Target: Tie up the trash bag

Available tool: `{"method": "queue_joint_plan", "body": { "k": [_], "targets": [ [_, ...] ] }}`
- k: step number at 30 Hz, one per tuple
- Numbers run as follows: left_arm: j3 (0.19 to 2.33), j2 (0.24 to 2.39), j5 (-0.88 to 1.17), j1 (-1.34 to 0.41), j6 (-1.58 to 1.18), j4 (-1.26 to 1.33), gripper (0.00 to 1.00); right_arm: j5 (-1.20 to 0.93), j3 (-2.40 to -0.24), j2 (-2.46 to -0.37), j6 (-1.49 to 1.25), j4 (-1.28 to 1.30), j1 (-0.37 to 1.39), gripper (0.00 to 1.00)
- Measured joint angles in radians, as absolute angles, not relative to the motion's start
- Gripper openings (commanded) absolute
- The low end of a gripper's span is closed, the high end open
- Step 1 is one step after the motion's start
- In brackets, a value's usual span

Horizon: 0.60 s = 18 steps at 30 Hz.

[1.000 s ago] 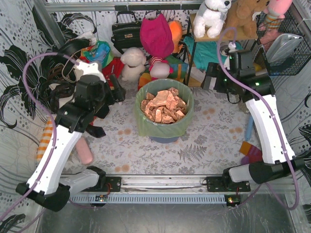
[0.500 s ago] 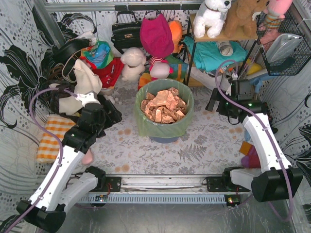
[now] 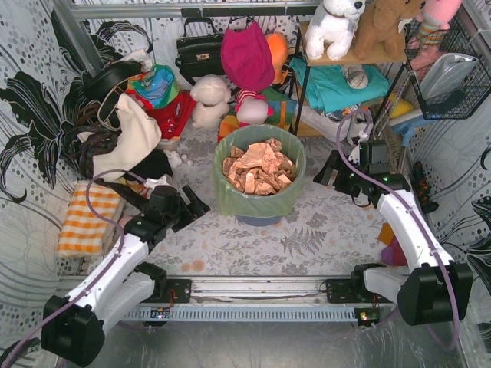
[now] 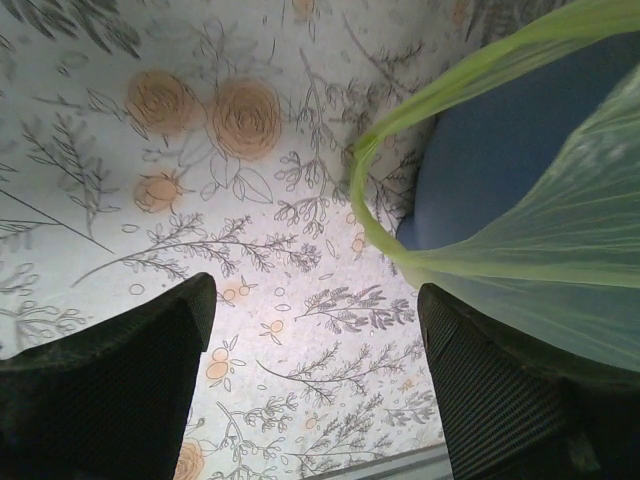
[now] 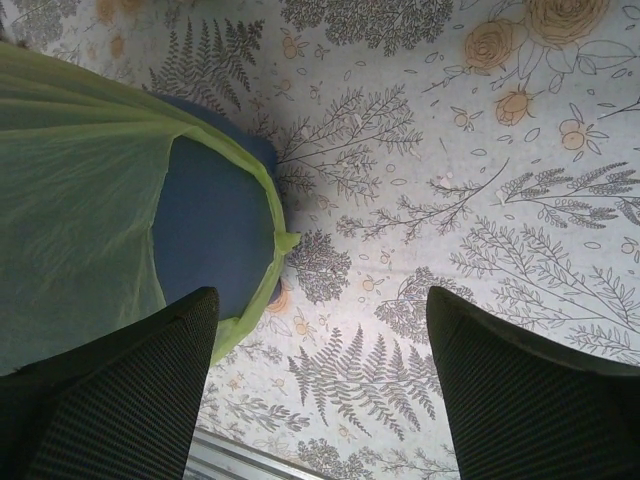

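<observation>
The trash bag (image 3: 258,193) is light green and lines a blue-grey bin (image 3: 259,219) at mid-table; its rim is folded over the bin's edge and crumpled brown paper (image 3: 258,169) fills it. My left gripper (image 3: 196,208) hangs low just left of the bin, open, nothing between its fingers. In the left wrist view the left gripper (image 4: 315,375) has the bag (image 4: 545,250) and bin (image 4: 490,150) at upper right. My right gripper (image 3: 327,173) stands open right of the bin. In the right wrist view the right gripper (image 5: 320,385) sees the bag (image 5: 70,200) over the bin (image 5: 210,230) at left.
Behind the bin lie plush toys (image 3: 210,100), a black handbag (image 3: 198,50) and a red cloth (image 3: 247,55). A shelf (image 3: 345,77) with toys stands back right, a wire basket (image 3: 449,69) far right. An orange checked cloth (image 3: 84,218) lies at left.
Both arms have come down and in toward the bin: the left from the back left to the bin's left side, the right from the back right to its right side.
</observation>
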State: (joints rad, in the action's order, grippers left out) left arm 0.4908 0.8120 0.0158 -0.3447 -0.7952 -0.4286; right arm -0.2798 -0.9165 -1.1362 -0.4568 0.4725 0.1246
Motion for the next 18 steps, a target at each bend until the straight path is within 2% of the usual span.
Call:
{"method": "queue_joint_plan", "body": {
  "k": [18],
  "targets": [
    [0.284, 1.16, 0.253, -0.336, -1.259, 0.153, 0.86, -0.296, -0.892, -1.096, -0.464, 0.44, 0.125, 0.82]
  ]
}}
